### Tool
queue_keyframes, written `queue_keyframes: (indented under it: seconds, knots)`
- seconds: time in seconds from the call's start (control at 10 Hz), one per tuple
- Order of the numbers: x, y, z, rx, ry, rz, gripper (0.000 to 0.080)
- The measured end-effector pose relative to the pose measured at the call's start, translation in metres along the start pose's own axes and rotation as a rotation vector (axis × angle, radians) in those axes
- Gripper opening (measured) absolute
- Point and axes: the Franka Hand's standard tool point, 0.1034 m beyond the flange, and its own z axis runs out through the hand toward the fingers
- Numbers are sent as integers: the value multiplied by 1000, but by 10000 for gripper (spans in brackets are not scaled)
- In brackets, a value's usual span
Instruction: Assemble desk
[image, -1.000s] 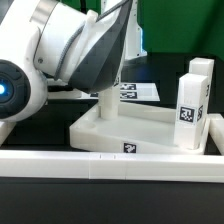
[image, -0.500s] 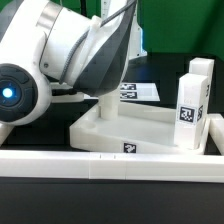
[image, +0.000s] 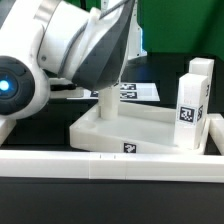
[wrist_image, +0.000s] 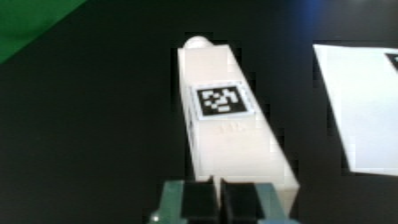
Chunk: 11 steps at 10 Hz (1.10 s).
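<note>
In the wrist view a white square leg (wrist_image: 231, 135) with a black-white tag lies lengthwise on the black table. My gripper (wrist_image: 217, 203) is at its near end, shut, pads together with nothing between them. The fingertips stand over that end, and I cannot tell if they touch it. In the exterior view the white tabletop (image: 140, 128) lies in the middle. Two tagged legs (image: 187, 110) (image: 201, 75) stand upright at its right end. A white post (image: 105, 102) shows below the arm at the tabletop's far left corner. The arm's body hides the fingers there.
The marker board (wrist_image: 365, 100) lies on the table beside the leg, and behind the tabletop (image: 138, 92) in the exterior view. A long white border wall (image: 110, 160) runs along the front. The arm's bulky body (image: 60, 55) fills the exterior view's upper left.
The jaws have gone from open to shut. The arm's body has shifted only slightly; the tabletop and the two upright legs have not moved.
</note>
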Motion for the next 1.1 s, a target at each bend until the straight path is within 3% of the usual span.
queue_keyframes:
  seconds: [0.2,0.4,0.7,0.8,0.9,1.1]
  knots:
    - [-18,-4,-17,5,40,-9,2]
    - [-29,-5,-23,15,60,-5,2]
    - [-25,-3,-24,6,87,-5,2]
    - [-22,-1,-33,-9,152,-8,2]
    - [-30,-6,-46,-15,248,-18,2]
    - [-29,-4,-40,-15,277,-18,2]
